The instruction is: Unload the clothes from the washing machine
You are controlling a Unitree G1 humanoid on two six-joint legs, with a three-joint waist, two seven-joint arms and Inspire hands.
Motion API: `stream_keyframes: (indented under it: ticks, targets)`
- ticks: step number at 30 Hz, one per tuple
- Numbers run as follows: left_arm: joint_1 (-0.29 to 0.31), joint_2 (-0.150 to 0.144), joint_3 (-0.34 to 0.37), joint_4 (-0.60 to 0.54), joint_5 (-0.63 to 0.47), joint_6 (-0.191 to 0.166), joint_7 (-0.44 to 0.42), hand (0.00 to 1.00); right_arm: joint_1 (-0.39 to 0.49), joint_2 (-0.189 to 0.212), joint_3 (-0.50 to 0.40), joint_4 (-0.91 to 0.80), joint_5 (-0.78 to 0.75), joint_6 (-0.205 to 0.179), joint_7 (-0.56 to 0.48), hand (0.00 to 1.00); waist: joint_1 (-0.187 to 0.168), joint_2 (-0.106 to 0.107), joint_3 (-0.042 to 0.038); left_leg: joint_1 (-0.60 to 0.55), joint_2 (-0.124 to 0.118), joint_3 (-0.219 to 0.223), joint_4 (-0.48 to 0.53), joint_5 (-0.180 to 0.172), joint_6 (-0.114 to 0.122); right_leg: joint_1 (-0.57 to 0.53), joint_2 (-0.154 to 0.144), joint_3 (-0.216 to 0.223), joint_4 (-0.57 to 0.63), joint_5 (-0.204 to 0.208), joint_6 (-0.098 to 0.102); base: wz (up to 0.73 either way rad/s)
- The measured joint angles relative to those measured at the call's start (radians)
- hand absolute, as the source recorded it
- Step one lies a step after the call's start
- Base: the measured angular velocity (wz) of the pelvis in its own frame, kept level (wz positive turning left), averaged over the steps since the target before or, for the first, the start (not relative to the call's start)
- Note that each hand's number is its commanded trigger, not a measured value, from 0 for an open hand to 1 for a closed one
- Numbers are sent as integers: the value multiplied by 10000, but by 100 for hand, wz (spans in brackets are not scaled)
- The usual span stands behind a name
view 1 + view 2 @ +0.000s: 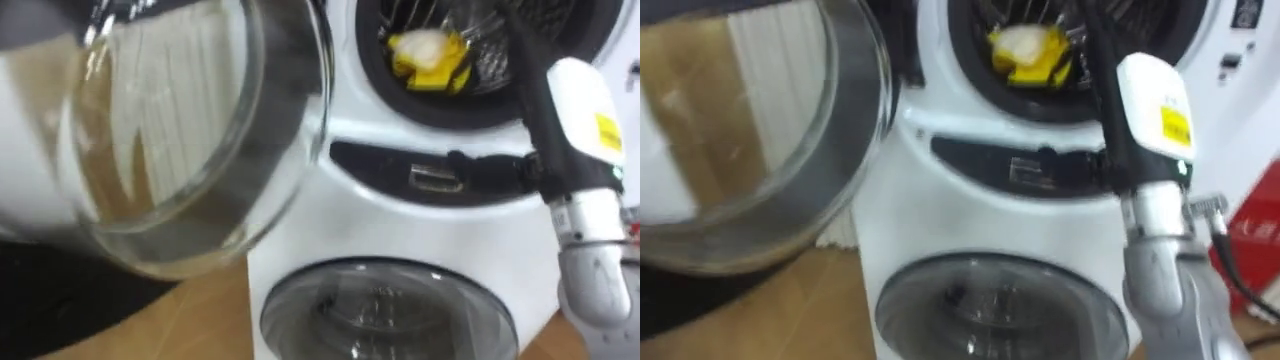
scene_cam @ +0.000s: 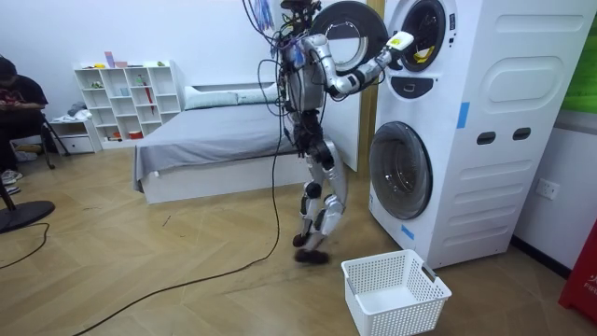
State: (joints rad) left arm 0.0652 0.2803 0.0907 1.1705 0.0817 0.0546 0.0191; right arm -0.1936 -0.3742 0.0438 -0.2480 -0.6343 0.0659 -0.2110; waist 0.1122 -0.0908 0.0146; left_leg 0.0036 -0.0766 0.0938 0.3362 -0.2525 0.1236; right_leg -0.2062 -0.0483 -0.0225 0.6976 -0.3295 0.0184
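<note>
The robot is standing close to the stacked machines, and its right arm is reaching up and forward toward the open upper drum [image 1: 470, 100]. The right hand [image 1: 495, 25] is at the front edge of the drum mouth, and I cannot tell how far its fingers are spread or whether they are gripping anything.

The task's thing, a yellow garment [image 1: 435, 65], is sitting to the left of the hand, against the drum's lower front lip. A pale lump [image 1: 425, 45] is resting on top of it; whether that is more cloth or part of the hand I cannot tell.

The garment is looking soft, light and limp, so it is likely to sag and trail once lifted and may snag on the dark door seal. The raised crumpled top nearest the hand is looking like the best place to pinch, gathering several folds at once.

It is bunched into a low heap rather than stretched out. Its longer run is lying roughly sideways across the drum mouth, crosswise to the reaching arm, with one corner drooping down toward the rim.

Left of the hand, the round glass door [image 1: 180, 150] is hanging open. Below the hand, the lower machine's door [image 1: 385, 310] is closed. A white basket [image 2: 392, 289] is waiting on the floor, well below the hand.
</note>
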Motion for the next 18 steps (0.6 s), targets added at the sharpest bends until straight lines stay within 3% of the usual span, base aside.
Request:
stream_keyframes:
  ticks: [1, 2, 3, 4, 5, 7, 9, 12, 18]
  targets:
    - [-34, -9, -26, -41, -126, -48, 16, 0, -12, -6, 7, -19, 1, -5, 0, 0, -19, -7, -3, 125, 3, -43, -101, -8, -14, -49, 41, -19, -683, 126, -49, 21]
    - [-57, -30, -174, -36, -250, -178, 117, 0, -49, -12, 30, -76, 5, -33, -22, 0, -21, -24, -14, 362, -28, -131, -278, -54, -63, -36, 134, -64, -1993, 706, -123, 31]
    - [-37, -100, -173, -18, -363, -191, 230, 0, -54, -12, 66, -71, 7, -80, -81, 0, -55, -10, -49, 613, -26, -245, -378, -136, -133, 60, 185, -78, -2544, 1765, -210, 33]
    - [-29, -162, -176, -6, -413, -192, 299, 0, -54, -43, 72, -62, 14, -115, -101, 0, -67, 41, -75, 735, 35, -305, -423, -198, -175, 172, 233, -82, -2557, 1918, -284, 25]
    - [84, -246, -169, 38, -506, -222, 371, 0, -81, -97, 77, -67, 137, -177, -142, 0, 1, 148, -175, 896, 211, -344, -619, -247, -261, 423, 410, -184, -2867, 1965, -350, 4]
    - [171, -249, -159, 266, -486, -262, 394, 0, -393, -182, 78, -74, 470, -240, -151, 0, 29, 233, -129, 945, 456, -387, -768, -296, -351, 623, 616, -379, -3317, 2090, -488, 0]
    - [443, -275, -157, 362, -412, -188, 417, 0, -696, -232, 62, -293, 640, -206, -151, 0, 10, 239, -142, 945, 657, -404, -995, -312, -423, 697, 835, -382, -3700, 2136, -550, 0]
    - [810, -293, -172, 471, -455, -18, 373, 0, -874, -256, 85, -587, 1034, -219, -52, 0, 4, 217, -148, 1069, 830, -405, -1031, -305, -457, 984, 1015, -422, -4123, 2177, -620, 0]
    - [838, -301, -194, 636, -386, 160, 263, 0, -1180, -255, 259, -731, 2797, -78, 488, 0, 88, 91, -187, 1463, 1045, -388, -1476, -260, -554, 1575, 1214, -598, -4793, 2227, -703, 7]
